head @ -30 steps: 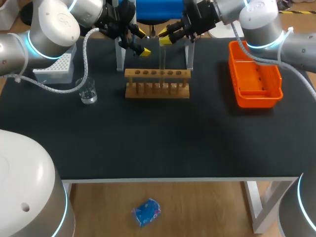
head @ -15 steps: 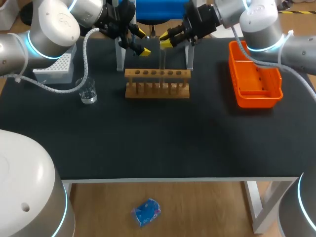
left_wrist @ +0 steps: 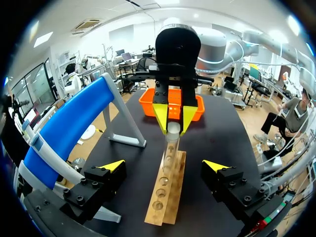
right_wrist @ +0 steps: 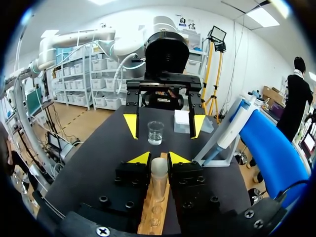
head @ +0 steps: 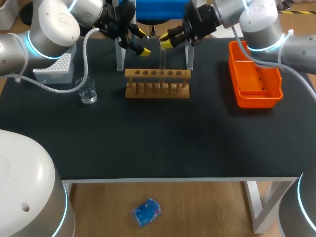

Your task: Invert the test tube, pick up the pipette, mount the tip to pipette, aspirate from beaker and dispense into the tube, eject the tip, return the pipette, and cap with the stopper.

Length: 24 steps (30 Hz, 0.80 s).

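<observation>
right jaws: clamped on the test tube [right_wrist: 159,170] near its upper end, 1 yellow tip on each side, both touching the glass
test tube: clear, upright, hangs down from the right jaws over the wooden rack [head: 157,83]; lower end sits at the rack's top bar, cannot tell if it is inside a hole
left jaws: apart, wide gap, nothing between the 2 yellow tips; they face the right jaws, with the tube ahead of them and in line with the gap
left arm [head: 49,29]: comes in over the far edge of the desk [head: 158,143], jaws near 1 end of the rack
right arm [head: 261,24]: comes in over the far edge, jaws above the rack's middle
rack: light wood, 1 row of holes, directly under the right jaws, running away ahead of the left jaws
pipette [left_wrist: 64,133]: mostly white with a blue lower end, lying on its grey stand [left_wrist: 126,123], beside both sets of jaws, untouched
beaker [right_wrist: 155,132]: small, clear, ahead of the right jaws past the rack's far end, off to one side of the left jaws, apart from the rack
tip box [right_wrist: 181,118]: white, just beside the beaker, ahead of the right jaws
orange bin [left_wrist: 148,106]: ahead of the left jaws, beyond the right jaws, well apart from the rack
desk: black top, carries rack, beaker, tip box, stand and bin
</observation>
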Motion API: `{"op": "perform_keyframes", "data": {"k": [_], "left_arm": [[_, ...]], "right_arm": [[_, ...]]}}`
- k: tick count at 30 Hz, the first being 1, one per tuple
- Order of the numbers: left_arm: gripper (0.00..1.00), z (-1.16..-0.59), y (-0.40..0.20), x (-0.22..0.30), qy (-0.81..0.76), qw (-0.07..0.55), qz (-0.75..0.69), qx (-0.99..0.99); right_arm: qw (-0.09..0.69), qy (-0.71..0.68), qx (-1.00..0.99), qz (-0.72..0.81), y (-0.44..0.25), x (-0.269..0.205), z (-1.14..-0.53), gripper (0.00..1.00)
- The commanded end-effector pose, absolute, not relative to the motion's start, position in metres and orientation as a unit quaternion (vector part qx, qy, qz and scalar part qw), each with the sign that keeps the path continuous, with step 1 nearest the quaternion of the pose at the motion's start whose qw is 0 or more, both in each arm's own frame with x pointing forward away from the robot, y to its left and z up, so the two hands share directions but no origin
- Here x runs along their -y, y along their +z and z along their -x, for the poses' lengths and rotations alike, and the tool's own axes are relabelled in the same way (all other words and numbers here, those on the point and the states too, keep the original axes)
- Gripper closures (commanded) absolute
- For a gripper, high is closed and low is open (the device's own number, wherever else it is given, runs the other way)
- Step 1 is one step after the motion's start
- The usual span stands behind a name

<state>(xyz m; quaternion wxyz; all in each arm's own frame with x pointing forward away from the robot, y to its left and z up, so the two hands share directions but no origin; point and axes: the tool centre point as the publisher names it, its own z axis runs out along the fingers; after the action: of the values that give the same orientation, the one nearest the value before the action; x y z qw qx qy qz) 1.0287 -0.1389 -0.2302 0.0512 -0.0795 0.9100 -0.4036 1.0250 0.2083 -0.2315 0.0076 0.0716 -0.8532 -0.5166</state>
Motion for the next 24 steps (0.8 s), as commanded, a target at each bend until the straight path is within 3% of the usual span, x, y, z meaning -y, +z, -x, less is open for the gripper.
{"op": "perform_keyframes", "data": {"k": [1, 24], "left_arm": [[0.0, -1.03, -0.231, 0.139, -0.404, 0.051, 0.079, -0.91], [0.0, -1.03, -0.231, 0.139, -0.404, 0.051, 0.079, -0.91]], "right_arm": [[0.011, -0.515, 0.854, -0.072, -0.233, -0.209, -1.026, 1.0], [0.027, -0.497, 0.865, -0.065, -0.255, -0.207, -1.022, 1.0]]}}
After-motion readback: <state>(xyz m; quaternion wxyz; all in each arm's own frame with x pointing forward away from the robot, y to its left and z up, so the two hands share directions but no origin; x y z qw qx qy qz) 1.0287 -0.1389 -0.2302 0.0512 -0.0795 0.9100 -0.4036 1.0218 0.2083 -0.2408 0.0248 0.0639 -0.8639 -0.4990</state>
